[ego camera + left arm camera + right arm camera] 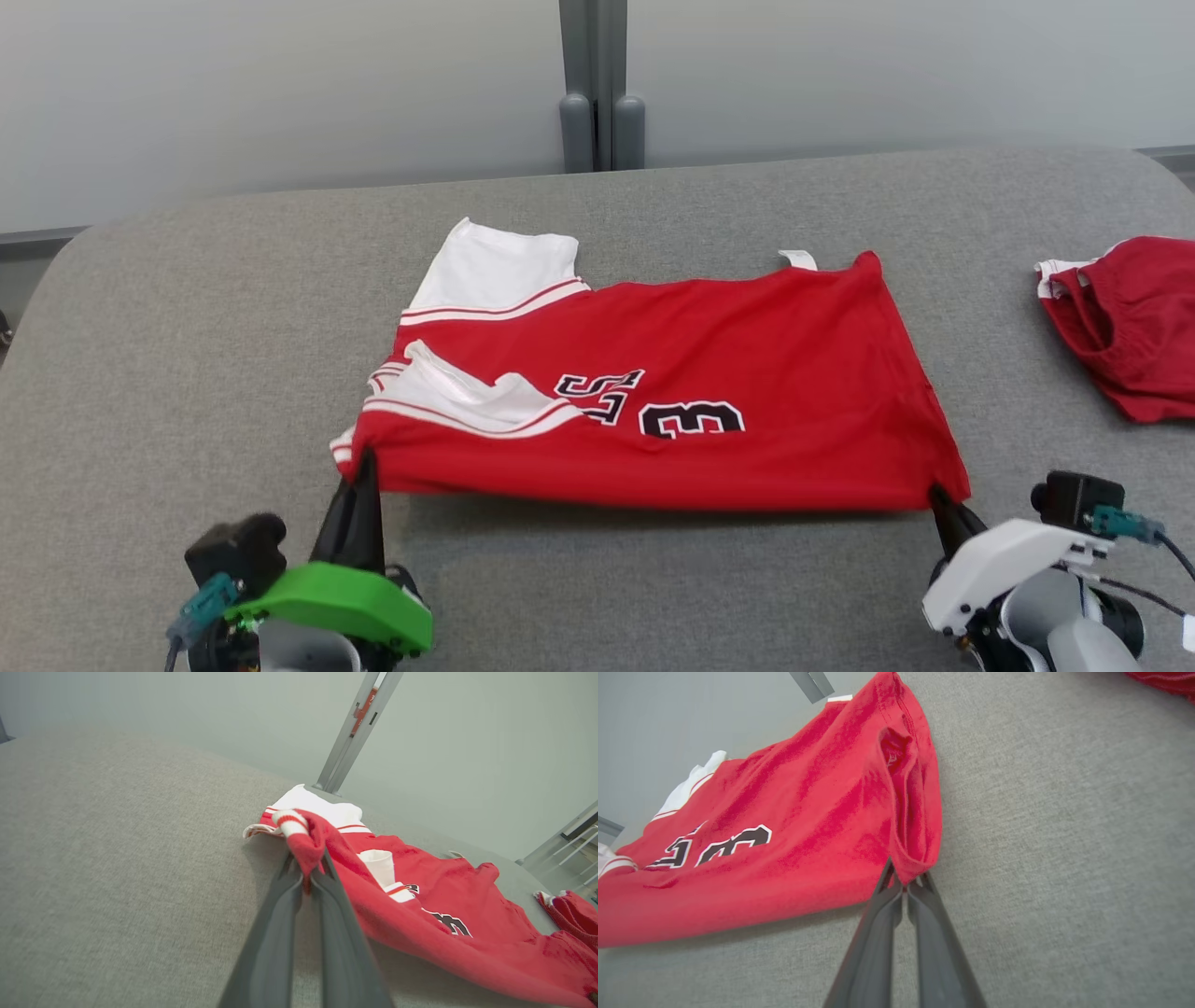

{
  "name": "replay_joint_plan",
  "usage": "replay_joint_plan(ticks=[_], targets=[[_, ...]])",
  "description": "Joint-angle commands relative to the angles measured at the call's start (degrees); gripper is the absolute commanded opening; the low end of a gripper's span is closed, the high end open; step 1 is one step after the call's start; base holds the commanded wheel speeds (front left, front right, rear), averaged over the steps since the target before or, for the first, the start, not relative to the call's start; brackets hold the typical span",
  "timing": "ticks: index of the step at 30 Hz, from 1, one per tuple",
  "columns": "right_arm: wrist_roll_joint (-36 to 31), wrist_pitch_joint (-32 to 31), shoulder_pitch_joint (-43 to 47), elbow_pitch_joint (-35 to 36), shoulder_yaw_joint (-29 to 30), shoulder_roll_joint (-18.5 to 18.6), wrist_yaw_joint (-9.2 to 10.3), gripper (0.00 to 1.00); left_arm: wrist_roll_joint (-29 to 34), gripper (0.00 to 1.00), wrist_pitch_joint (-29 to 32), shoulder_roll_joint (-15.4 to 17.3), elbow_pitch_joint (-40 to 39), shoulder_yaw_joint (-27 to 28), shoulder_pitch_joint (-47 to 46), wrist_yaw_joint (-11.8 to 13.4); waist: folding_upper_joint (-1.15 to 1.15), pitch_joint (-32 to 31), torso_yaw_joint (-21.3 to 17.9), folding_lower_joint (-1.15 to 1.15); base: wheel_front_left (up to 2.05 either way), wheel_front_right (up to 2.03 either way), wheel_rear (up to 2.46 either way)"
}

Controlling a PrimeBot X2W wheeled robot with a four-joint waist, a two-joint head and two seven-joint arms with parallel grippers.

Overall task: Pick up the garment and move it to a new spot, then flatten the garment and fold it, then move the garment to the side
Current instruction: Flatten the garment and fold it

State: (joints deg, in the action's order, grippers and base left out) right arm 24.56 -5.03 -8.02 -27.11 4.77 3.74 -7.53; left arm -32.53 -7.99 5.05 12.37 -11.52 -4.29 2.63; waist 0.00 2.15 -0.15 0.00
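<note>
You have before you a red jersey point(709, 373) of soft cloth, with white sleeves, white bands edged by thin red stripes, and black letters and a black 3, both outlined in white, on its upper side. It lies spread in the middle of the grey cloth-covered surface point(168, 355), with its long side going from the robot's left to its right, sleeves at the left and hem at the right. A small white label point(798, 259) sticks out at the far edge. The cloth is mostly flat, with soft wrinkles near the right end, and the near edge throws a dark shadow on the surface under it. The left gripper point(364, 462) is closed on the near left corner of the red jersey: in the left wrist view its 2 dark fingers point(275, 933) meet, and a bunch of red cloth with a white striped cuff stands out above their tips. The right gripper point(936, 493) is closed too, its 2 fingers pressed together on the near right corner, where the hem is doubled over. A second red garment point(1130, 327) with white trim lies crumpled at the right edge of the surface, well apart from the red jersey, and a grey post point(602, 84) stands behind the far edge.
</note>
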Motion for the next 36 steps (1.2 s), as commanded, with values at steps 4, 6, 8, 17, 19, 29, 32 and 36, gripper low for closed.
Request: replay_joint_plan(ticks=[4, 6, 8, 17, 19, 29, 32, 36], targets=[[0.29, -3.49, 7.05, 7.1, 1.32, -0.3, 0.1, 0.0, 0.01, 0.0, 4.53, 1.72, -7.33, -0.23, 8.91, 3.84, 0.0, -0.55, 0.78, 0.0, 0.0, 0.0, 0.0], [0.01, -4.74, 9.46, 9.91, 1.82, -0.42, 0.1, 0.0, -0.48, 0.0, 5.8, 1.7, -8.85, -0.14, 11.85, 5.12, 0.0, -0.5, 0.81, 0.0, 0.0, 0.0, 0.0], [-0.39, -5.61, 11.22, 12.06, 2.44, -0.51, 0.1, 0.0, -0.77, 0.0, 6.64, 1.86, -9.35, -0.06, 13.93, 5.84, 0.0, -0.42, 0.83, 0.0, 0.0, 0.0, 0.0], [-0.14, -6.39, 14.46, 14.95, 2.68, -0.72, 0.1, 1.0, -2.07, 1.0, 6.28, 1.02, -5.01, -0.04, 15.54, 6.28, 0.0, 0.14, 0.34, 0.0, 0.0, 0.0, 0.0], [0.07, -5.91, 15.05, 15.1, 2.91, -0.73, 0.1, 1.0, -2.03, 1.0, 6.04, 1.56, -4.77, 0.35, 15.36, 6.25, 0.0, 0.3, 0.18, 0.0, 0.0, 0.0, 0.0], [-2.68, -3.69, 12.68, 19.73, 4.73, -0.78, 0.09, 1.0, 0.81, 1.0, 8.77, 8.5, -5.87, 0.64, 4.92, 3.72, 0.0, 2.37, -1.07, 0.0, 0.0, 0.0, 0.0], [-3.39, -4.36, 10.17, 20.96, 3.41, -0.8, 0.09, 1.0, 2.44, 1.0, 12.03, 11.53, -4.15, -0.5, -2.82, 1.54, 0.0, 4.34, -1.93, 0.0, 0.0, 0.0, 0.0], [-4.38, -4.82, 5.65, 21.56, 0.63, -0.79, 0.09, 1.0, 3.93, 1.0, 16.79, 14.62, -0.4, -2.39, -14.45, -1.8, 0.0, 7.66, -3.59, 0.0, 0.0, 0.0, 0.0]])
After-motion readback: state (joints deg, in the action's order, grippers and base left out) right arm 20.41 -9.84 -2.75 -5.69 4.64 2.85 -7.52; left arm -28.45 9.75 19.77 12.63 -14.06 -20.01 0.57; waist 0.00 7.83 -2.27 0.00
